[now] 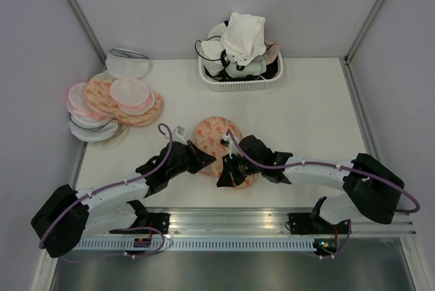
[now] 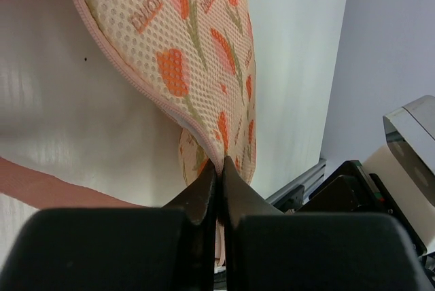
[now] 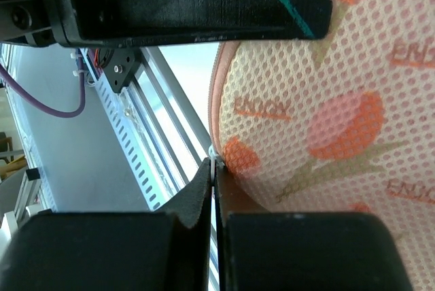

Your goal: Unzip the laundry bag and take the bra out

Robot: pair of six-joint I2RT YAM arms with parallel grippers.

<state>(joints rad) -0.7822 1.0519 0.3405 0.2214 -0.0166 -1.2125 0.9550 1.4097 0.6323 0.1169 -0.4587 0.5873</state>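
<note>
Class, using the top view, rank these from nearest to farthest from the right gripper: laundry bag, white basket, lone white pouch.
1. laundry bag, centre, pinched by the right gripper.
2. white basket, back centre.
3. lone white pouch, back left.

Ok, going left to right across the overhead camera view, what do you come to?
Pile of pouches → left pincer → laundry bag → right arm base. The basket and right pincer overlap the bag's span, so they're left out.
</note>
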